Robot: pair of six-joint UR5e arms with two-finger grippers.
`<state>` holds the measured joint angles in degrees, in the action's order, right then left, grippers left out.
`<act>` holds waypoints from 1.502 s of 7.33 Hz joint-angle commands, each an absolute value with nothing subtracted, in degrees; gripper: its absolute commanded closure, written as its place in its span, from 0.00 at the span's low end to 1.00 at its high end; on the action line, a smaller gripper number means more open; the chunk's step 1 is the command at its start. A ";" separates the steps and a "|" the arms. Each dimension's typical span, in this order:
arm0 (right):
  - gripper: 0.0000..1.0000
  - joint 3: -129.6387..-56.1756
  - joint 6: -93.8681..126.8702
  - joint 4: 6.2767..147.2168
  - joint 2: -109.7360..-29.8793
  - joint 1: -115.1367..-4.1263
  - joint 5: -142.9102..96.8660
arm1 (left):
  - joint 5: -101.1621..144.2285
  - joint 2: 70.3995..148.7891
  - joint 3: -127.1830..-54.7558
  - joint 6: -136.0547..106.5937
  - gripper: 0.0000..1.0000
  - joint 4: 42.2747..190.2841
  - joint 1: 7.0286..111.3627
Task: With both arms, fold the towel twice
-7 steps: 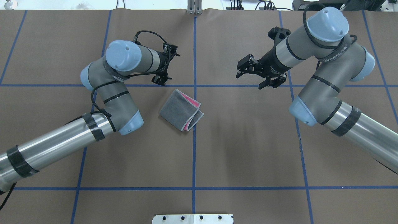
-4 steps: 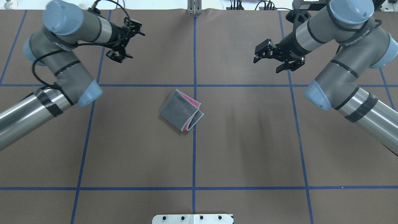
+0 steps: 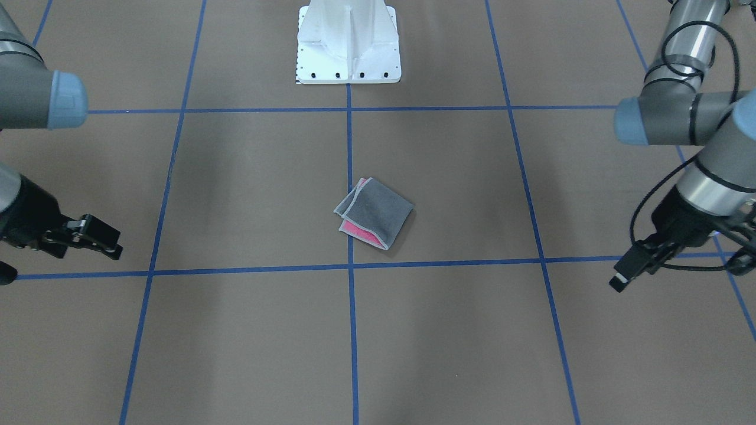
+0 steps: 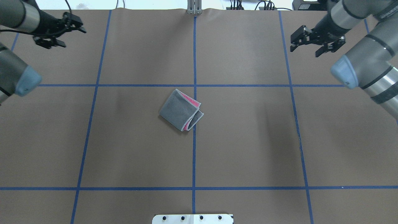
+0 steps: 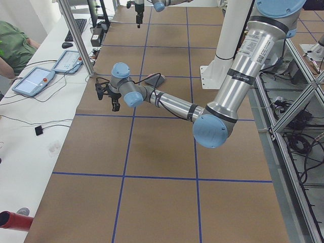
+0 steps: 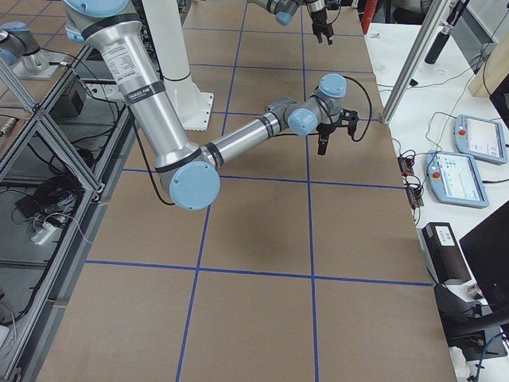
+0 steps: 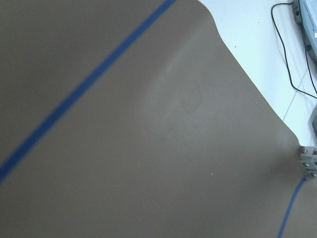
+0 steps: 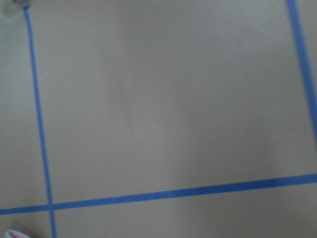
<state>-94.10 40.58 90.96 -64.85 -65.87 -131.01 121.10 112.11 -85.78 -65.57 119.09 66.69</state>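
Hidden or unclear:
- Overhead, the left arm is cut by the frame's left edge and top corner, and the right arm by the right edge and top corner.
- In both side views the near arm's long tube crosses the middle of the table. The towel is partly visible behind the arm in both.
- The left wrist view is blurred. It shows brown cover, blue tape, a metal bracket and the cover's curled edge against a white bench with a cable and part of a device on it.
- The right wrist view shows brown cover and a blue cross of tape. A pink-and-pale sliver sits at the bottom-left corner, too small to identify.

Towel:
- It lies folded into a small packet near the table's centre, grey face up and set diagonal to the grid.
- Pink shows along its far-right edge and between the layers at the right corner.
- That corner touches the centre blue line, and the rest lies just to the left of it.
- Nothing touches it, and it is well apart from both grippers.

Arms:
- The left gripper is over the far-left part of the table, pointing inward. Its jaws are spread with nothing between them.
- The right gripper mirrors it at far right, jaws likewise parted and empty.
- In the side views each near arm reaches across the table with the wrist bent, so the gripper hangs downward well above the cover.
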 commanded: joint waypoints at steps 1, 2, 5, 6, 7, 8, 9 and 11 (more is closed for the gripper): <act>0.00 -96.42 18.38 105.25 -68.36 -72.31 -129.47 | 121.99 107.60 -89.56 -34.50 0.00 103.68 73.54; 0.00 -96.15 9.93 105.99 -72.03 -75.12 -128.85 | 122.34 104.53 -90.00 -28.97 0.00 103.62 76.00; 0.00 -97.39 4.40 103.99 -79.19 -82.96 -133.77 | 134.09 96.19 -94.03 -17.05 0.00 103.71 83.91; 0.00 -96.86 4.92 102.23 -81.28 -82.97 -133.68 | 134.12 93.02 -94.48 -8.09 0.00 103.80 85.15; 0.00 -96.16 5.18 100.91 -81.91 -84.45 -133.68 | 133.95 89.51 -94.22 -5.82 0.00 104.23 85.43; 0.00 -97.11 4.66 100.72 -84.26 -86.20 -134.73 | 133.86 87.99 -93.26 -5.80 0.00 104.59 85.43; 0.00 -98.60 4.48 99.16 -87.25 -86.22 -134.74 | 133.77 87.72 -93.95 -5.80 0.00 104.42 85.43; 0.00 -98.53 4.57 98.26 -89.03 -86.66 -134.82 | 133.59 87.54 -96.92 -6.06 0.00 102.32 86.65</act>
